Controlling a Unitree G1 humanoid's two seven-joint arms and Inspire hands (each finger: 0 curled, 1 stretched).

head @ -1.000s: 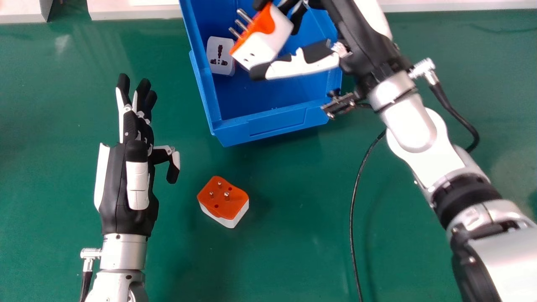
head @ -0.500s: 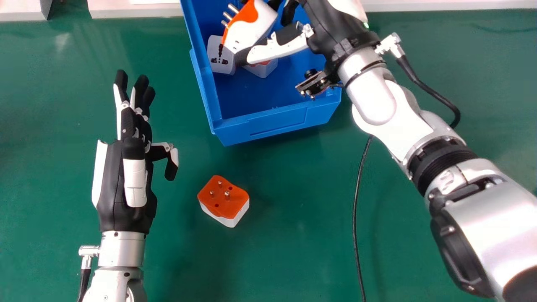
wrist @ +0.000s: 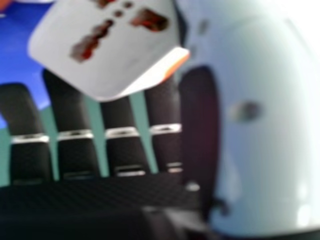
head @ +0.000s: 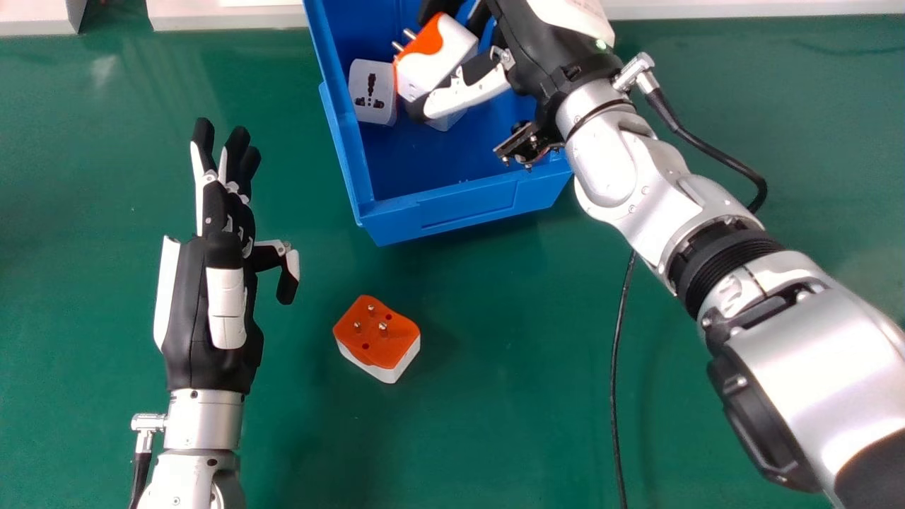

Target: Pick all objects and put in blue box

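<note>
Right hand (head: 541, 46) over blue box (head: 459, 212), gripping an orange-and-white adapter (head: 437, 65) between thumb and fingers. We judge the step in hand: release it inside. We'd lower until the adapter is close to the floor or a free patch, then ease the thumb off first so it doesn't flick sideways. White socket adapter (head: 371, 92) lies just beside, toward the left wall; another (head: 447, 120) is partly under the held one, so we'd favour the bare near end. Pins could snag; lift out straight. Left hand (head: 194, 329) idle, fingers relaxed. Last adapter (head: 377, 336) is on the tabletop (head: 509, 353), pins up.
</note>
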